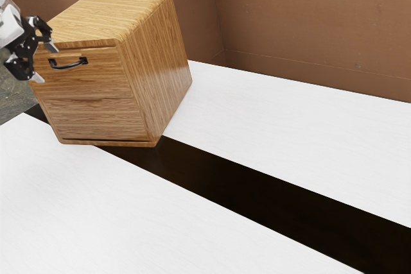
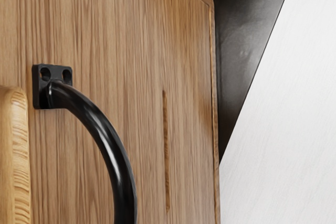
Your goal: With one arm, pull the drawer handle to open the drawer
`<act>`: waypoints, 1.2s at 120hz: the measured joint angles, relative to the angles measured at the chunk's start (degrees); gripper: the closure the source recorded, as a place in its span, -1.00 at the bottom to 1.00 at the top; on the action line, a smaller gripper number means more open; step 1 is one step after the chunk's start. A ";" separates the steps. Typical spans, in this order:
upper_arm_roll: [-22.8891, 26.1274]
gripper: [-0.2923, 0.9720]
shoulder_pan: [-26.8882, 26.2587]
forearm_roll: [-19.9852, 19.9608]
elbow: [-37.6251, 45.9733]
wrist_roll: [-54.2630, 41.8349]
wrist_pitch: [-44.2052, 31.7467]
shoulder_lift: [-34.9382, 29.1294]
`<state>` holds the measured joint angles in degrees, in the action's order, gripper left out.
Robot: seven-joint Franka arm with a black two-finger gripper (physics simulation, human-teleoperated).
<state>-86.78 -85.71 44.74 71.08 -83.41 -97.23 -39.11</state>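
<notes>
The pincer [image 1: 43,62] is open, its fingers spread above and below the near end of the handle [image 1: 67,63] just ahead, not touching it. This is the approach step. Next it must advance, close on the bar, then pull the drawer [image 1: 87,80] straight back.

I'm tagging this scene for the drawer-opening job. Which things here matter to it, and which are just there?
Job:
drawer handle, black
hand, open, at the handle's end
upper drawer
wooden cabinet

Just there:
lower drawer
white table
black strip across it
brown wall
</notes>
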 joint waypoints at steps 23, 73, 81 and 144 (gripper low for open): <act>0.51 -0.54 2.33 -0.81 2.94 0.02 3.26 0.28; 29.54 -0.50 18.81 -7.52 9.28 0.05 7.99 10.23; 29.89 -0.52 19.13 -8.10 9.30 0.06 8.45 10.37; 61.93 -0.54 57.39 -35.32 8.29 39.71 15.75 32.55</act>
<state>-24.85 -28.32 9.42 79.37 -43.70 -81.48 -6.57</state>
